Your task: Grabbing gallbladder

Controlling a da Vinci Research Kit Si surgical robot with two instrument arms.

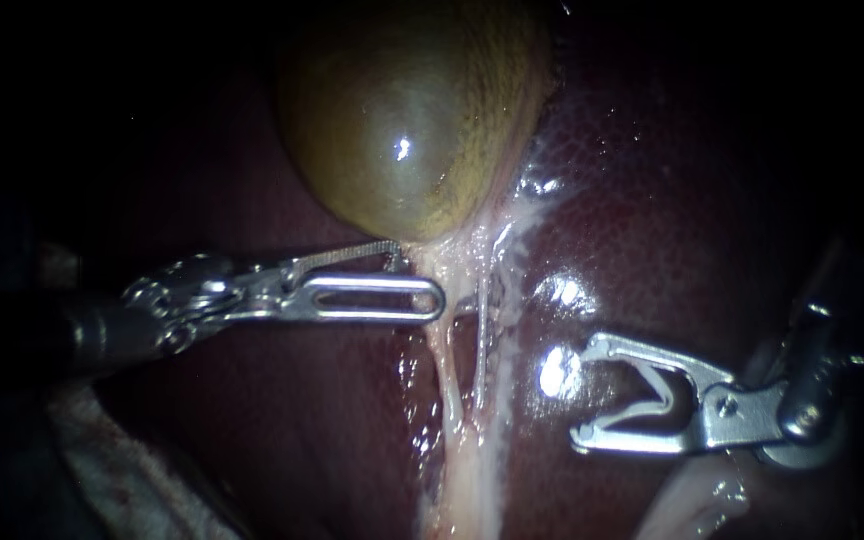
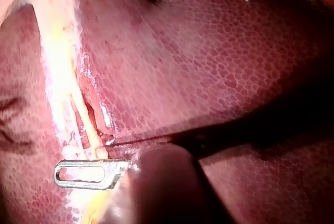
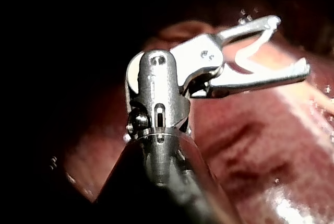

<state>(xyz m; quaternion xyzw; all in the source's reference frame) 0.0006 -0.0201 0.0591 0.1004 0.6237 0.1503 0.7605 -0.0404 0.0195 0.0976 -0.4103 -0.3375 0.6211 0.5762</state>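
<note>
The yellow-green gallbladder bulges at the top centre, lying on the dark red liver. My left instrument comes in from the left with its jaws open by a narrow gap. The thin toothed jaw lies just under the gallbladder's lower end, and the slotted one lies across the pale strands running down from it. In the left wrist view my left instrument shows only its slotted jaw, lying over the pale strand. My right instrument waits off to the right, jaws wide, with a white clip seated between them.
Glistening pale membrane runs along the gallbladder's right edge. A second thin strand runs beside the first. Whitish cloth or tissue lies at the lower left under my left shaft. Wet liver surface fills the rest.
</note>
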